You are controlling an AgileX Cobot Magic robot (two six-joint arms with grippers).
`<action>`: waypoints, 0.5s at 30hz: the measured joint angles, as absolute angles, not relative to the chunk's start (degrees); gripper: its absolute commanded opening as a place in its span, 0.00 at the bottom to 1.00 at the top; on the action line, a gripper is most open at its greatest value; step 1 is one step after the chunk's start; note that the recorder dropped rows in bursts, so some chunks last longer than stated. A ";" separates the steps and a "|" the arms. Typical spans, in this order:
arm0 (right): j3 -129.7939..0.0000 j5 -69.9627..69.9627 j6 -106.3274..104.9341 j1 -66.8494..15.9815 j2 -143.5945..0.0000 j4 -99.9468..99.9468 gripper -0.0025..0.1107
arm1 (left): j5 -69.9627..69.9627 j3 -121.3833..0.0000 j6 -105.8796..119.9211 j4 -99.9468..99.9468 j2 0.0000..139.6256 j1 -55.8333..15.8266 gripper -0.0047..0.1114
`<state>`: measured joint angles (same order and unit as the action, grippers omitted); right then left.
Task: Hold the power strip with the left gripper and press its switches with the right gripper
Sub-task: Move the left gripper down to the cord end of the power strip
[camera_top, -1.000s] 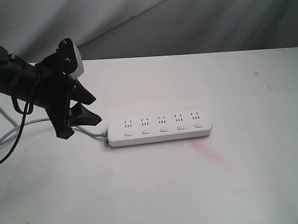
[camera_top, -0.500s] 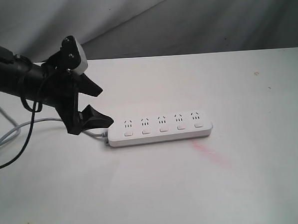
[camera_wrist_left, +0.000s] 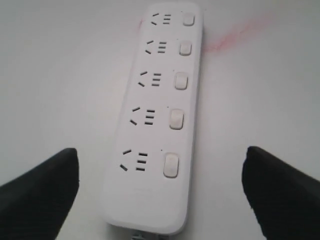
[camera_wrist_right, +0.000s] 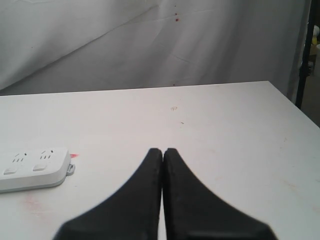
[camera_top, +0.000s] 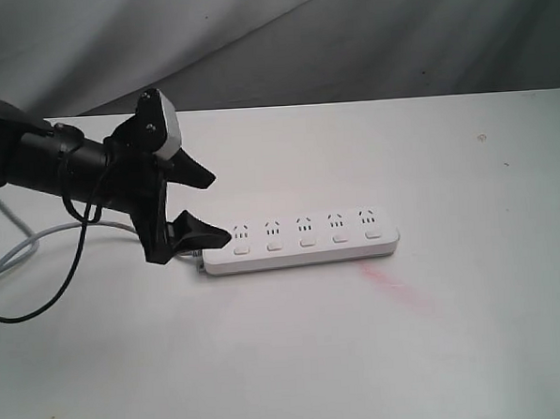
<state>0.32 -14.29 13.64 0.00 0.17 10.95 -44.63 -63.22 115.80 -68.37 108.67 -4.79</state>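
Two grippers, one job: on the white table (camera_top: 474, 331) the power strip (camera_top: 301, 255) lies flat and free, cord end toward your left gripper (camera_top: 221, 209). Its jaws gape wide, flanking that end without touching it. Close off-centre and you likely skid the power strip or pinch the cord (camera_top: 38, 243). Your right gripper (camera_wrist_right: 162, 150), jaws pressed together, hangs well apart from the strip. Press before the hold is firm and its switches (camera_top: 307, 242) may slide away.
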 measured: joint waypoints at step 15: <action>0.32 -14.29 13.64 0.00 0.17 10.95 0.02 | -40.24 -63.22 119.43 -69.93 115.71 -4.79 0.85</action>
